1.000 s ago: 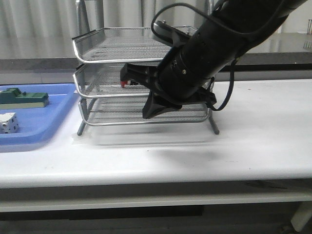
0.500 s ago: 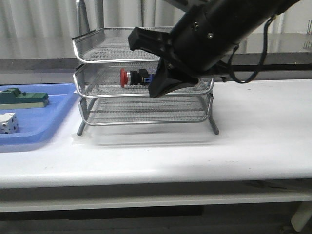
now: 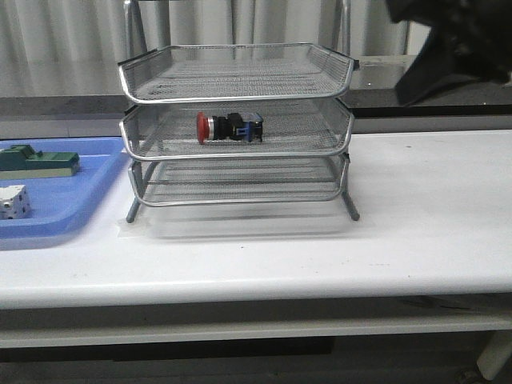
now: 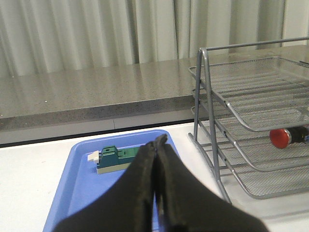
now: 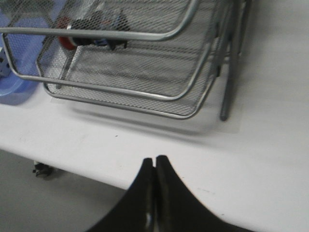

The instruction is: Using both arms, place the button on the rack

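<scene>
The white desk (image 3: 432,224) carries the rack (image 3: 236,128) and, beside it, a blue tray (image 3: 56,212) holding a green block (image 3: 36,162) and a white cube (image 3: 12,202). The button (image 3: 228,128) lies on its side in the middle tier. The right arm (image 3: 460,36), perhaps blurred, is above. The left pincer (image 4: 157,145) and the right pincer (image 5: 154,162) are both closed, empty.
</scene>
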Robot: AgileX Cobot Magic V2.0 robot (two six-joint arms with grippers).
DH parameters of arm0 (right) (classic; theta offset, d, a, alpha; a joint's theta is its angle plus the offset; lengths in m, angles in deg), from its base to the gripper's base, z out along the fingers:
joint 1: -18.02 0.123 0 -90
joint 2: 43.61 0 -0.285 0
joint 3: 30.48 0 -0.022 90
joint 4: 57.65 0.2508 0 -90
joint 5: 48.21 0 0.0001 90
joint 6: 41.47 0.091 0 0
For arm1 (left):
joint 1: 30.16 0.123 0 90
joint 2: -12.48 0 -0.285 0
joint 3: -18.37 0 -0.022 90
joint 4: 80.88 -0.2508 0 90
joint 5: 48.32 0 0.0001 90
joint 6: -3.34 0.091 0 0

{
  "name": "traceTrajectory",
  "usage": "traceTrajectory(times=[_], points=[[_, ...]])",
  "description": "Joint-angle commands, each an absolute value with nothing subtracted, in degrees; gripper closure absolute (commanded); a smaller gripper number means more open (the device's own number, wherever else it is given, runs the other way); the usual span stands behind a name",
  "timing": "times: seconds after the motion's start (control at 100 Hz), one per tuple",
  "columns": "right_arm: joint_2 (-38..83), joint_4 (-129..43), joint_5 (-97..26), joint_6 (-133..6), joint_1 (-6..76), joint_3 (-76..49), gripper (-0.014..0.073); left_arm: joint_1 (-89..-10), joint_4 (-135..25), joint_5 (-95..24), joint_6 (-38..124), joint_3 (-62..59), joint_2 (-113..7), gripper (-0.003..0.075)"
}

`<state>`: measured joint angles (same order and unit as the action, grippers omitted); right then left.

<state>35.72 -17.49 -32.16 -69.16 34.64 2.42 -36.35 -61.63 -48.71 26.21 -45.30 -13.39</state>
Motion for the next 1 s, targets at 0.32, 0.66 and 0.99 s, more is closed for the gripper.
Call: traceTrajectory(times=[0.32,0.66,0.99], points=[[11.5,-24.4,-30.3,-69.9,27.7,7.3,0.0654,-36.4,-61.0,-53.2,25.6,-43.7,-13.7,0.0741],[-4.2,-30.9,-23.4,-69.9,22.2,9.2,0.0654,-36.4,-61.0,-53.2,25.6,-43.7,-13.7,0.0741],[-7.3,-30.9,-20.9,-69.9,22.2,9.2,0.0654,-36.4,-61.0,-53.2,25.6,-43.7,-13.7,0.0741]])
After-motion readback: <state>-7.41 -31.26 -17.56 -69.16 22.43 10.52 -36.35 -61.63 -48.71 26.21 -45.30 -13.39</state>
